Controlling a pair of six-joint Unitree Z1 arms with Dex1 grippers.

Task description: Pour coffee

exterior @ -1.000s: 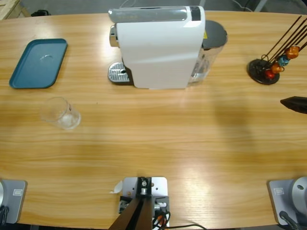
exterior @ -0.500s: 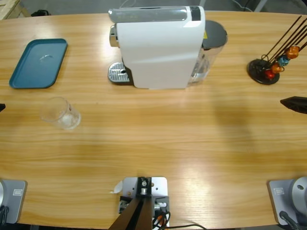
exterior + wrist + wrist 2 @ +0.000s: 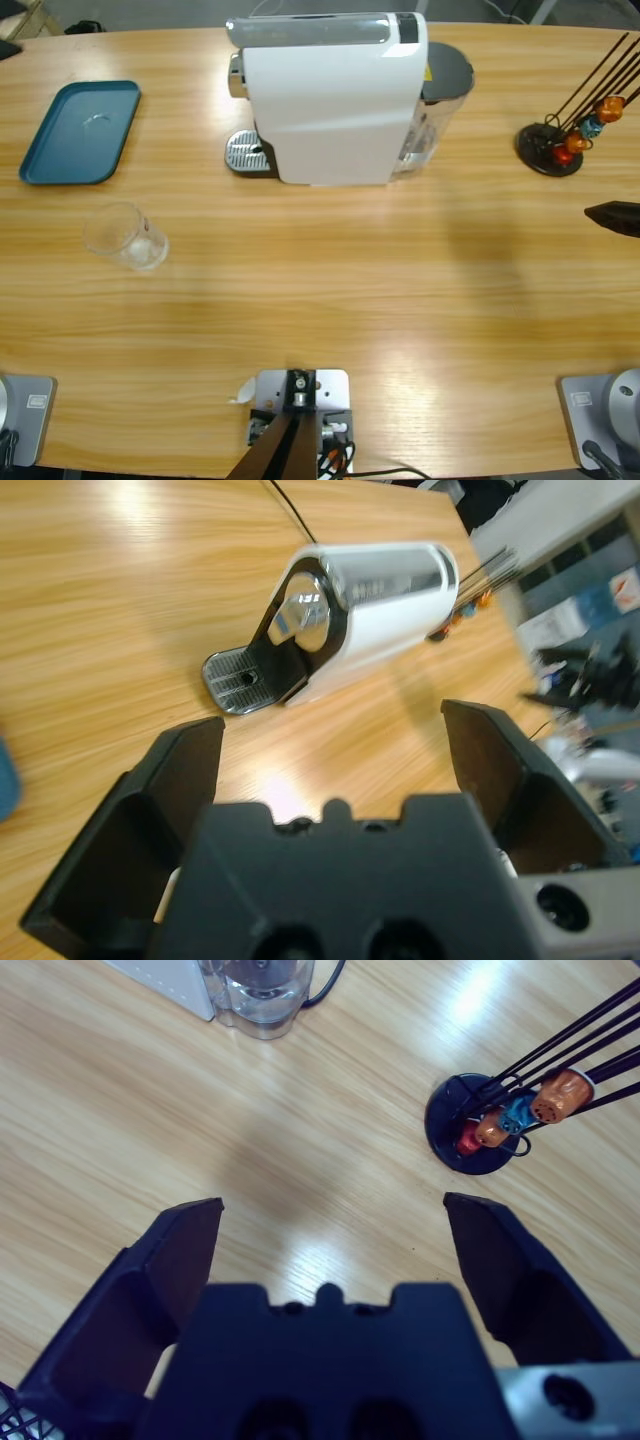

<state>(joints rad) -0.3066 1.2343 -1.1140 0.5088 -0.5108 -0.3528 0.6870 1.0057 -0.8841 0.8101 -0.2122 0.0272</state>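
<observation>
Small clear glass (image 3: pixel 125 235): stands upright by itself near the left edge of the table (image 3: pixel 350 300), just in front of the blue tray (image 3: pixel 80 132), touching nothing. Looks clear from above, with no brown coffee to be made out inside, so probably waits there to be picked up and filled. White coffee machine (image 3: pixel 335 100): sits at the middle of the far edge, with its little metal drip plate (image 3: pixel 245 152) poking out on the side facing the glass. Seems a good spot for a cup, bare right now. Water tank (image 3: pixel 440 110): hugs the other side of the machine. Capsule stand (image 3: pixel 560 140): keeps to the far right corner, well apart from the glass, with shiny orange, red and blue capsules on its thin black rods. Left gripper (image 3: pixel 330 725): hangs up high off the table, tilts toward the machine and its drip plate, jaws spread wide, nothing between them. Looks ready to close on something, most likely at the machine. Right gripper (image 3: pixel 332 1207): hovers over bare wood near the right edge, looks down at the capsule stand and the water tank, jaws also wide and holding nothing. Probably waits out of the way. No pouring yet, by the look of it.
</observation>
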